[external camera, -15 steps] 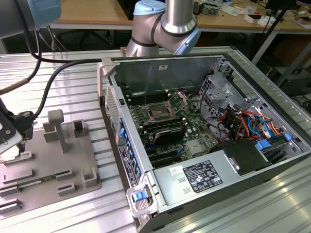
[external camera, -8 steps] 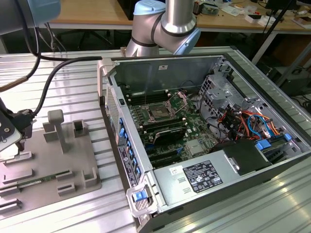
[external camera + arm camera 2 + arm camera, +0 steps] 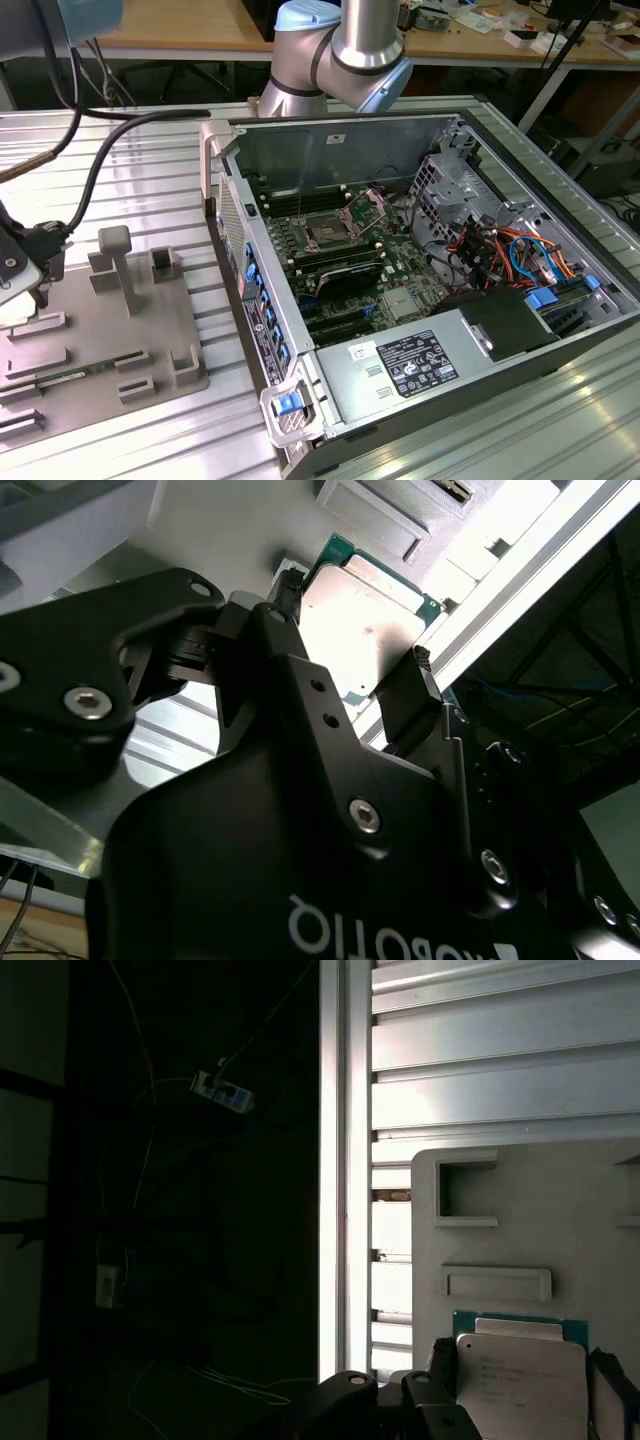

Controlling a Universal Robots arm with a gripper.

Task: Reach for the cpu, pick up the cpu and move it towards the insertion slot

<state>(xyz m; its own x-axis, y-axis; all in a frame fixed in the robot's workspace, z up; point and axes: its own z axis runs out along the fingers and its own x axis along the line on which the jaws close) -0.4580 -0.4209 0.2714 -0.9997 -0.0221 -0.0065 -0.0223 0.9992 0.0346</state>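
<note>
The cpu [image 3: 365, 620], a flat square chip with a pale metal top and a thin green rim, lies low against the grey holder plate [image 3: 520, 1220]. My gripper [image 3: 350, 630] has a black finger [image 3: 415, 685] pressed on each of two opposite edges, so it is shut on the cpu [image 3: 520, 1385]. In the exterior view the gripper [image 3: 30, 285] hangs over the holder plate [image 3: 100, 340] at the far left. The insertion slot [image 3: 330, 232], a square socket with a dark centre and a raised metal bracket, sits on the green board inside the open computer case, well to the exterior view's right.
The case wall [image 3: 240, 270] stands between the holder plate and the socket. A power supply [image 3: 420, 362] and coloured cables [image 3: 500, 250] fill the case's near and right parts. Grey upright blocks [image 3: 120, 265] rise from the plate. A thick black cable [image 3: 100, 170] trails to the wrist.
</note>
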